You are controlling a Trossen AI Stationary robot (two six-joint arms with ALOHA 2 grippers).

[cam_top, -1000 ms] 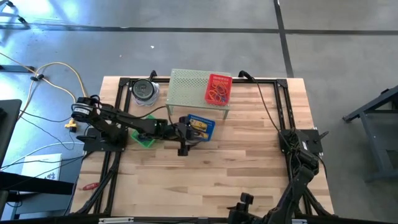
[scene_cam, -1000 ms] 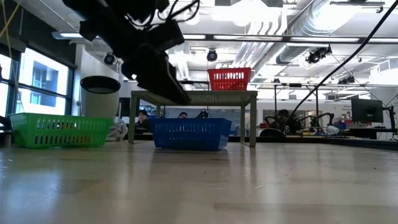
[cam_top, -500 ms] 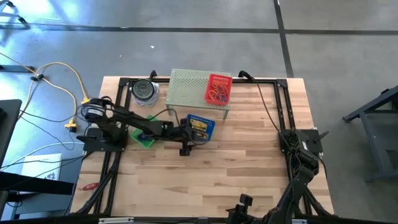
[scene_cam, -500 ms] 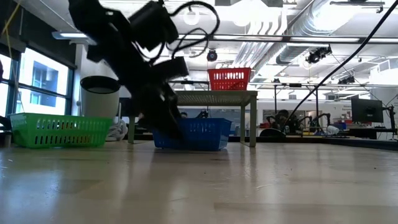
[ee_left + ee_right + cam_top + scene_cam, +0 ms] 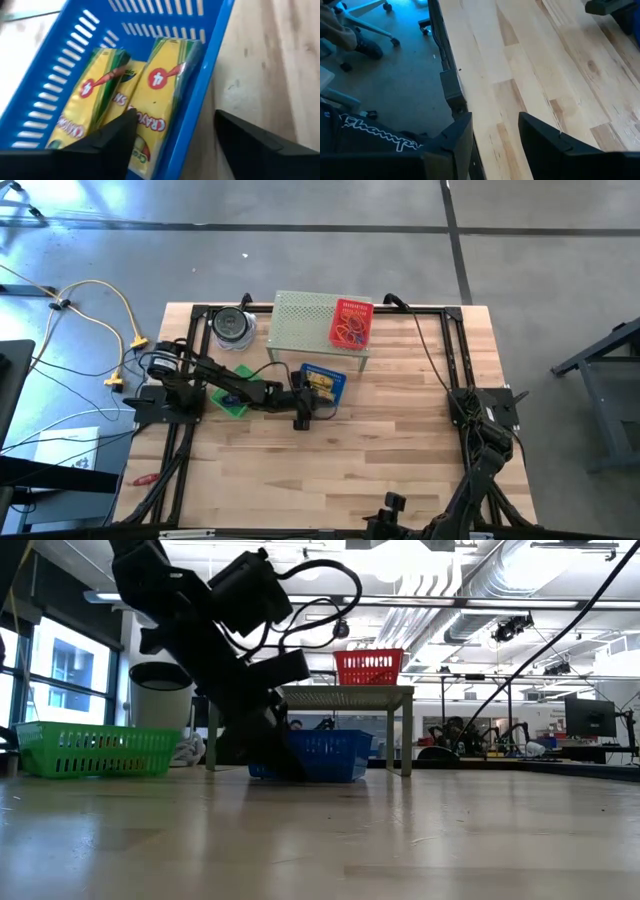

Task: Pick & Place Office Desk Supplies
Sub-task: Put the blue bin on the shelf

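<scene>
Reaching into the blue basket [image 5: 322, 383], the left claw [image 5: 303, 412] closes on the basket's side wall.

From above, the left arm has dropped lower than a second ago; the right claw [image 5: 392, 502] waits at the worktop's [image 5: 400, 430] near edge. At table height, the arm now hides the basket's end. At the left wrist, fingers spread wide, empty, straddling the basket wall beside yellow crayon boxes [image 5: 160, 95]: light, stiff card, best pinched across their narrow sides. The right wrist shows parted, empty fingers.

Blue slotted basket [image 5: 210, 75]; yellow-green crayon boxes [image 5: 160, 95]; red basket [image 5: 351, 323], orange loops [image 5: 350, 333]; green basket [image 5: 95, 748]; possibly perforated grey-green shelf [image 5: 300, 320].
</scene>
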